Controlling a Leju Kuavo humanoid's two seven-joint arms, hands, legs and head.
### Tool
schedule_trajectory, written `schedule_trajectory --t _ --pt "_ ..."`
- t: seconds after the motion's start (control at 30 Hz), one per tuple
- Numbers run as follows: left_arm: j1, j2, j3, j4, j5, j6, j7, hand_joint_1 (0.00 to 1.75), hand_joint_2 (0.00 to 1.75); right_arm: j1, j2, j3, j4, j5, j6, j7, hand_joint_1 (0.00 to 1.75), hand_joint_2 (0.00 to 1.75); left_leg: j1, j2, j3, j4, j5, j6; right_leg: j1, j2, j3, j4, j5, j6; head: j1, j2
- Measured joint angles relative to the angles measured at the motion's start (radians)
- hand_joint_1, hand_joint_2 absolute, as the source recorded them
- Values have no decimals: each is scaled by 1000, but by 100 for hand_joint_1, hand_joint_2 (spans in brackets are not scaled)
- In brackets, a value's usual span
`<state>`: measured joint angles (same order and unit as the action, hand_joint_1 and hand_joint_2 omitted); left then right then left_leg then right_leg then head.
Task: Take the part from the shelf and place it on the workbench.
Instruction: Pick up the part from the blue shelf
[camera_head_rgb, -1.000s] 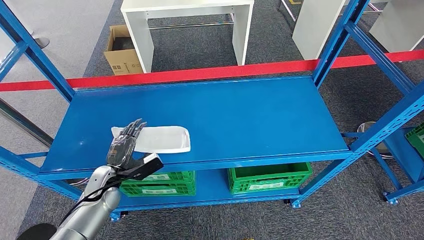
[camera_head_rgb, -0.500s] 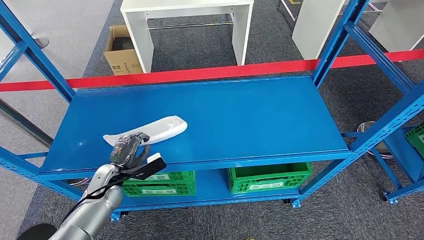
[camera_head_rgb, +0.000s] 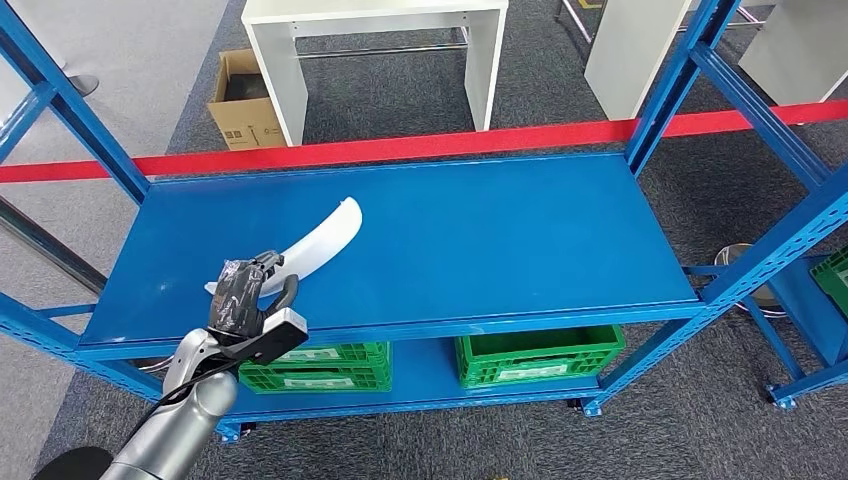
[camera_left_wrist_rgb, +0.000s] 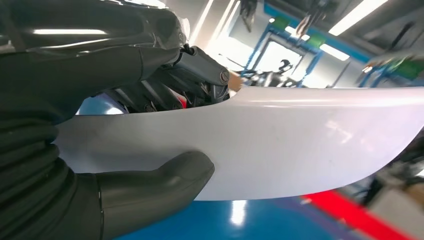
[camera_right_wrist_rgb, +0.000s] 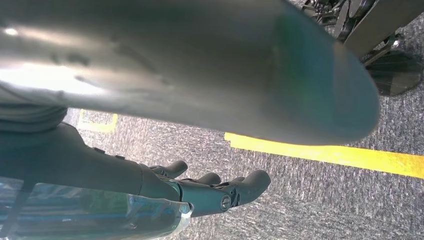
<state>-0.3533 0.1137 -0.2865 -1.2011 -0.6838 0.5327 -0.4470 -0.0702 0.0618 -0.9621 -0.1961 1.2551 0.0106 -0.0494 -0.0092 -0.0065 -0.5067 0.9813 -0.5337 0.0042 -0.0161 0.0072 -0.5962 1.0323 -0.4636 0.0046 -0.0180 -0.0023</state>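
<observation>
Silver arm, dark ribbed hand

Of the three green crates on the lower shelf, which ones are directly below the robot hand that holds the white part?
The two stacked green crates on the left. They sit under the left robot hand gripping the white part; the right green crate lies off to the side, beneath bare shelf.

I see grey carpet floor beyond the rack, crossed by a red tape line. A white rectangular table stands behind it, an open brown cardboard box beside its leg. Green plastic crates sit low down; a yellow floor stripe runs nearby
</observation>
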Motion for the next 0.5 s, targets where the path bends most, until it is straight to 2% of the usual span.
schedule_trajectory --t 0.2,0.5 --pt "30 0 -22 -175 157 -14 -115 175 175 -1 -1 0 0 1 0 -3 0 0 0 0 0 0 -1 0 0 0 0 0 0 0 0 0" --pt "42 3 -37 -262 171 -17 -123 175 175 -1 -2 0 0 1 0 -3 0 0 0 0 0 0 -1 0 0 0 0 0 0 0 0 0"
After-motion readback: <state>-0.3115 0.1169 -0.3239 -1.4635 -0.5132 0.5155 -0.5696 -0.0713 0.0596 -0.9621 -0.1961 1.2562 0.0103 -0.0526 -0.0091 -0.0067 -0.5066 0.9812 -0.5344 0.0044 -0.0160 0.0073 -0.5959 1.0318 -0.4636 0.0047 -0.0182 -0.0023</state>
